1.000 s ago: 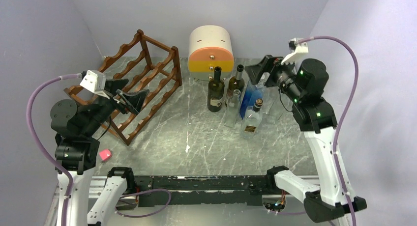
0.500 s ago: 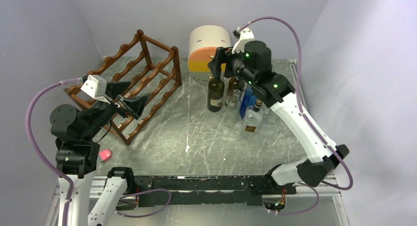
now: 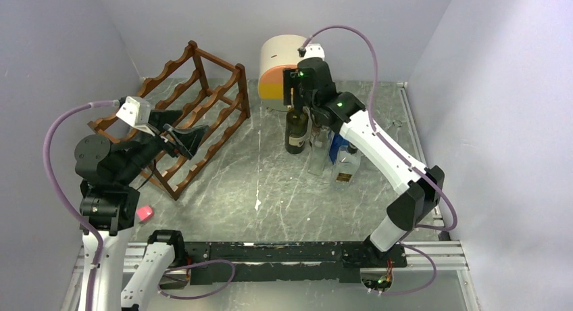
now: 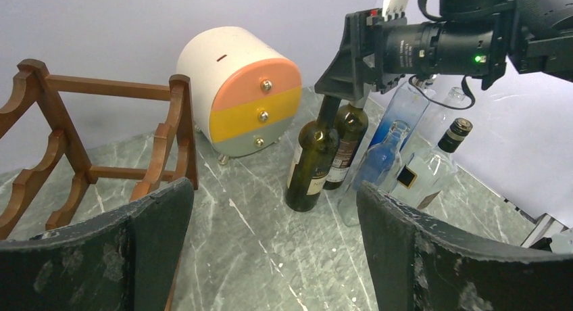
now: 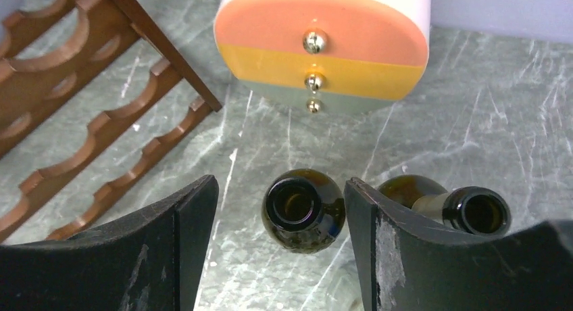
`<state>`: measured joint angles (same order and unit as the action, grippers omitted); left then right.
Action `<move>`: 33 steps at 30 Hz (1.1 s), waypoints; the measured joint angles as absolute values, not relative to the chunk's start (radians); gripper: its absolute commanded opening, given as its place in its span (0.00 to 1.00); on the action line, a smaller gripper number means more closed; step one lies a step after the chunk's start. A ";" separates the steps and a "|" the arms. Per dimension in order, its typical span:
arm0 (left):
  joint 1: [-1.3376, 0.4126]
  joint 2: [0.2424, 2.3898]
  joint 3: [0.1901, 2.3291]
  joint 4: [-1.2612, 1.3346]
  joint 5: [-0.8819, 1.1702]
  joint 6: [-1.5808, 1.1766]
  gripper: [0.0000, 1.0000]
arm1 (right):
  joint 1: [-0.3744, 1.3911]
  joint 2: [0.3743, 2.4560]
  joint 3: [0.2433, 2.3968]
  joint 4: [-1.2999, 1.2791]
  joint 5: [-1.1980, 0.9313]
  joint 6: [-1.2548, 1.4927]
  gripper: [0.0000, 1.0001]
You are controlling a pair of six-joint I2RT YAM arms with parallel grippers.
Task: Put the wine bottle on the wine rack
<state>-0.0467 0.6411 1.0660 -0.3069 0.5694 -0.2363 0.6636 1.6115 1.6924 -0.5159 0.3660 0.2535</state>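
A dark green glass wine bottle point(image 5: 301, 209) is stood on the grey marbled surface point(image 3: 270, 189) towards its far edge. It is just in front of a cream, orange and yellow rounded drawer box point(image 3: 289, 67) and at the left end of a cluster of other bottles point(image 4: 399, 142). Its long axis is vertical, with the base on the surface and the open mouth pointing straight up. The right gripper point(image 5: 280, 196) is placed directly above it, one finger to each side of the neck, apparently so the bottle can be taken by that narrow part without disturbing its neighbours. The jaws are parted and a gap is seen on each side, so nothing is grasped yet. The left gripper point(image 4: 273, 193) is spread wide and empty, and is held above the near end of the open reddish-brown wooden wine rack point(image 4: 181, 122) at the far-left corner. It is probably kept there to receive or steady the bottle. The bottle would presumably have to be tipped onto its side for the scalloped rails.
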 measured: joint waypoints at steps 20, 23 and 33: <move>-0.046 0.640 1.026 -0.283 0.582 -0.267 0.85 | 0.691 1.636 1.546 -0.394 0.399 0.162 0.00; -0.046 0.637 0.984 -0.231 0.598 -0.278 0.85 | 0.694 1.615 1.510 -0.357 0.366 0.148 0.00; -0.047 0.630 0.781 0.039 0.741 -0.357 0.78 | 0.727 1.485 1.361 -0.288 0.174 0.174 0.00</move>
